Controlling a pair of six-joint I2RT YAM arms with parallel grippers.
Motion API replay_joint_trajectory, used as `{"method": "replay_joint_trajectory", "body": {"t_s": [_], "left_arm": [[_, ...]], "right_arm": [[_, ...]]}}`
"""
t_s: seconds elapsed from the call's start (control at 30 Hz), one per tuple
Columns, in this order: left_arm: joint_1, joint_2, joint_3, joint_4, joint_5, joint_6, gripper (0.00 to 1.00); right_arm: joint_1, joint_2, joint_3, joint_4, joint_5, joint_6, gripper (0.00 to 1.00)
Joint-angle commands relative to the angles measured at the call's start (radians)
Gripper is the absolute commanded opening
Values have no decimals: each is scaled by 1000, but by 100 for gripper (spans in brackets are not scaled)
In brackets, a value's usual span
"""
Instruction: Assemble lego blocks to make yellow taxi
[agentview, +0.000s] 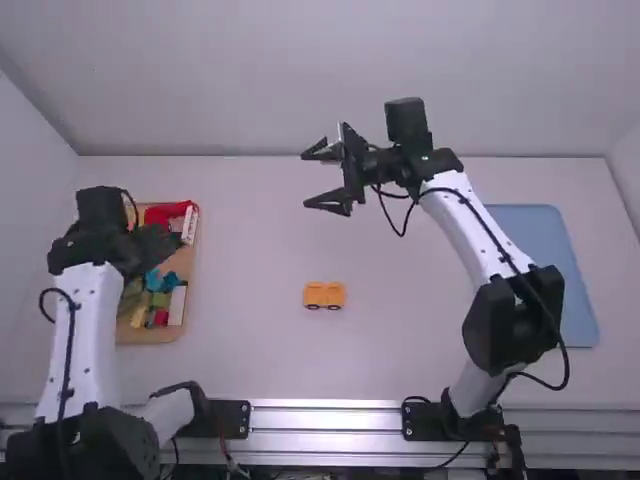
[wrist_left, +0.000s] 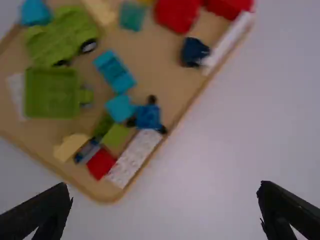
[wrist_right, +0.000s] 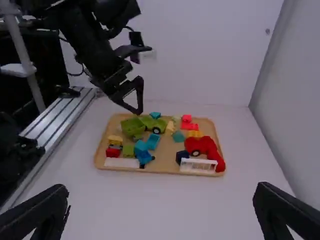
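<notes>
In the high view a yellow-orange vehicle piece (agentview: 324, 293) with dark wheels sits alone on the table. My right gripper (agentview: 312, 180) is above and beyond it, open and holding nothing; its fingers stand wide apart in the right wrist view too, and so does that gripper (wrist_right: 161, 200). Over the block tray (agentview: 150, 337) at the left is my left gripper (agentview: 165, 245), also open, as the left wrist view confirms for the gripper (wrist_left: 165, 200). Among the tray's loose pieces are a green wagon (wrist_left: 51, 95), a red block (wrist_left: 101, 163) and a yellow block (wrist_left: 71, 146).
A blue tray (agentview: 540, 270) lies on the right side of the table. Metal rails (agentview: 325, 418) run along the near edge, and walls stand behind and beside the table. Red pieces (wrist_right: 204, 147) and a white fence-like piece (wrist_right: 198, 166) rest at the tray's edge.
</notes>
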Motion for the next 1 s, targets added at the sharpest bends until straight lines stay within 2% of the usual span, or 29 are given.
{"method": "replay_joint_trajectory", "body": {"t_s": [0.0,0.2,0.27,0.37,0.5,0.6,0.73,0.87,0.97], "left_arm": [[71,-13,-1,-21,-38,-74,99],[267,-13,-1,-87,-45,-125,99],[378,-13,-1,-92,19,-74,99],[468,0,0,-100,64,-22,99],[567,95,27,-113,22,-63,99],[599,233,111,-117,161,122,99],[578,389,231,-185,184,270,99],[521,543,356,-266,259,525,99],[456,616,402,-318,230,742,99]], "right_arm": [[23,-19,31,3,-7,10,99],[41,-19,31,3,21,8,99],[34,-19,31,4,20,8,99],[27,-19,32,14,16,9,99],[25,-19,32,27,15,8,99],[25,-19,32,45,12,12,99],[29,-19,32,49,13,9,99],[26,-19,32,54,13,9,99],[29,-19,32,65,13,10,99]]}}
